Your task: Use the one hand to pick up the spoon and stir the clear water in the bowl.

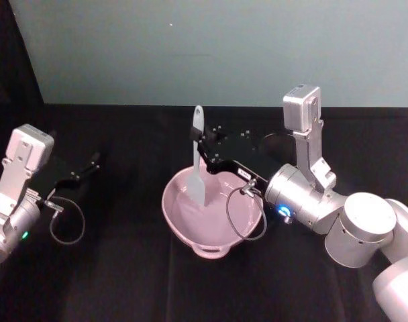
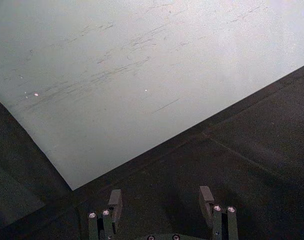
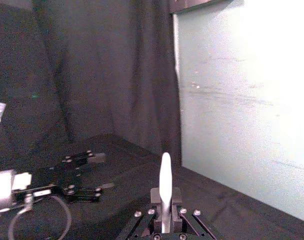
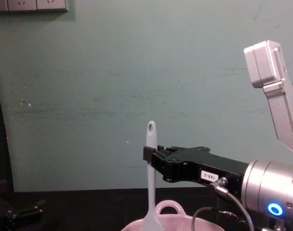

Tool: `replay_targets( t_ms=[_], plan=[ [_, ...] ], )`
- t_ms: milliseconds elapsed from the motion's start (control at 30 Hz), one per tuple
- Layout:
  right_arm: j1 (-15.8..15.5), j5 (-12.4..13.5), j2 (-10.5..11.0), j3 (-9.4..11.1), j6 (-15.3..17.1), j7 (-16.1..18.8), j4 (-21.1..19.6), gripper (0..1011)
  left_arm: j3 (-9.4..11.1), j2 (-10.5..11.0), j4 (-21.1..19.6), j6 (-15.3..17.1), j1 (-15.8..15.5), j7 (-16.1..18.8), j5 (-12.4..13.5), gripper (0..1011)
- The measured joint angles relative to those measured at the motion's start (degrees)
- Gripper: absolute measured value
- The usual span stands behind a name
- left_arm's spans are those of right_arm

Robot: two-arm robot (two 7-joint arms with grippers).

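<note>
Black-draped table [image 1: 123, 288] before a pale teal wall [image 1: 190, 47].

Right arm: reaches in from the right, forearm level above the bowl's far rim.

Left arm: parked at the table's left edge, well apart from the bowl. The left gripper [image 2: 160, 197] has its fingers spread, with nothing between them.

Bowl [image 1: 180, 225]: pale pink, at table centre, its loop handle [image 1: 209, 253] on the near side.

Spoon [image 1: 196, 157]: long axis close to vertical, holed handle end up, flat blade down inside the bowl on its far-left side.

Right gripper [image 1: 202, 151]: black, clamped on the spoon's handle about mid-length, directly above the bowl. It is far nearer the work than the left. Stirring would, by my estimate, call for circling the blade low inside the rim while the handle stays upright.

Grey cable [image 1: 244, 218]: loops from the right wrist across the bowl's right side.

Not determinable:
- the water itself
- whether the blade tip reaches it or touches the bowl's floor
- the blade's lower end, cut off at the chest view's bottom edge
</note>
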Motion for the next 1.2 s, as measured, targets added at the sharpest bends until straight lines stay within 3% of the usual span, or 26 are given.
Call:
replay_targets(
  t_ms=[367, 700, 967, 1200],
  plan=[
    [0.3, -3.0, -0.7, 2.9, -2.9, -1.5, 2.0, 110, 0.0, 0.0, 0.0, 0.0, 0.0, 0.0, 0.0, 1011],
    [-1.7, -3.6, 0.9, 4.9, -2.9, -0.8, 0.1, 110, 0.0, 0.0, 0.0, 0.0, 0.0, 0.0, 0.0, 1011],
    [-4.8, -2.0, 3.5, 5.9, -0.8, 1.1, -3.9, 110, 0.0, 0.0, 0.0, 0.0, 0.0, 0.0, 0.0, 1011],
    [-7.6, 0.4, 5.5, 5.5, 1.7, 3.0, -8.4, 110, 0.0, 0.0, 0.0, 0.0, 0.0, 0.0, 0.0, 1011]
  ],
)
